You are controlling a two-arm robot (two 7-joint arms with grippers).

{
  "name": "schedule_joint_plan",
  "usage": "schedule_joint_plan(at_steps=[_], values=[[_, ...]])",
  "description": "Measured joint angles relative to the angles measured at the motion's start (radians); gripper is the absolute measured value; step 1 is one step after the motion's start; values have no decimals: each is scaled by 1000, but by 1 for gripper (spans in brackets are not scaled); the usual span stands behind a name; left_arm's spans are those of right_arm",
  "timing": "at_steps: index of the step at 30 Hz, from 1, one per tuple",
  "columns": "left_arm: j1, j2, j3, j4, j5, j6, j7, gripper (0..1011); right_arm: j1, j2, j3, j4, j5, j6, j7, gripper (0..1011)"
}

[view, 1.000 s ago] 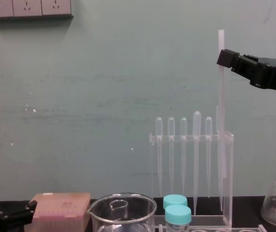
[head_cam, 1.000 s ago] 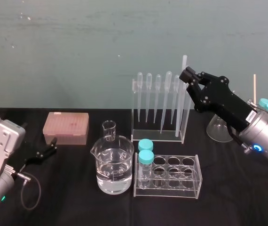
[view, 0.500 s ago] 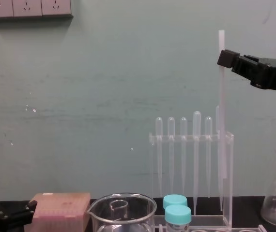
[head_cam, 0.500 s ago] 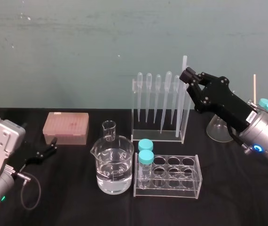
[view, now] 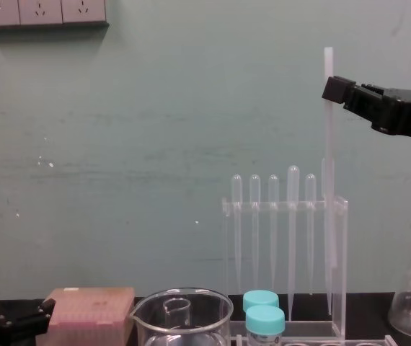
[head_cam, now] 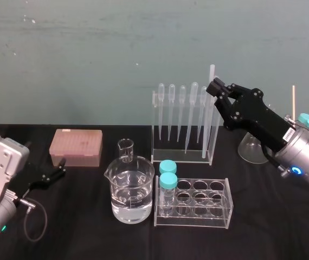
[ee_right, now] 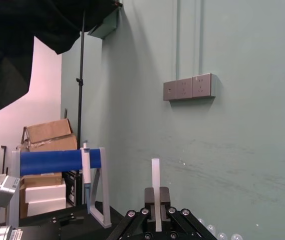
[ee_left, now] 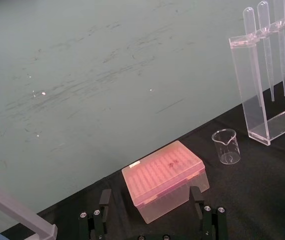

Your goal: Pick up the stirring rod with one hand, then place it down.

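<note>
We see a black table (head_cam: pixel 263 216) before a green wall (view: pixel 155 130) that carries a row of sockets (view: pixel 43 12). The right gripper (head_cam: pixel 213 92) is raised over the table's far right, and its fingers are pressed together on the stirring rod (view: pixel 328 144), pinching it near its upper end. A white label (head_cam: pixel 288 135) sits on that arm, but its writing is too small for us to read; lower on the arm a blue ring (head_cam: pixel 297 171) glows. The left gripper (head_cam: pixel 61 167) rests low at the near left with its fingers spread, and it faces a pink box (head_cam: pixel 76 146).

A clear rack (head_cam: pixel 182 154) at the back holds a row of bulb-topped pipettes (head_cam: pixel 181 111). The stirring rod stands upright at this rack's right end, just beside the last pipette, with its lower part hanging in front of the rack and its top well above the bulbs. In front stand a large beaker (head_cam: pixel 130 189) with clear liquid and a clear tube rack (head_cam: pixel 200 203) holding two blue-capped tubes (head_cam: pixel 168 174). A flask (head_cam: pixel 250 149) stands at the far right, behind the arm. A small beaker (head_cam: pixel 125 149) stands behind the large one
</note>
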Motion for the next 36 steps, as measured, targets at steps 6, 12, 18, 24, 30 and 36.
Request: schedule_joint_plan(at_steps=[6, 12, 18, 24, 30, 36], values=[[0, 0, 0, 0, 0, 0, 0, 1000, 3, -1, -2, 5, -1, 0, 1, 57], [0, 0, 0, 0, 0, 0, 0, 1000, 5, -1, -3, 9, -2, 0, 3, 58], [0, 0, 0, 0, 0, 0, 0, 1000, 8, -2, -5, 13, -3, 1, 5, 57], [0, 0, 0, 0, 0, 0, 0, 1000, 6, -3, -9, 25, -2, -2, 16, 58], [0, 0, 0, 0, 0, 0, 0, 1000, -16, 1, -18, 41, -12, -11, 19, 58], [0, 0, 0, 0, 0, 0, 0, 1000, -28, -1, -23, 62, -35, -24, 14, 58]])
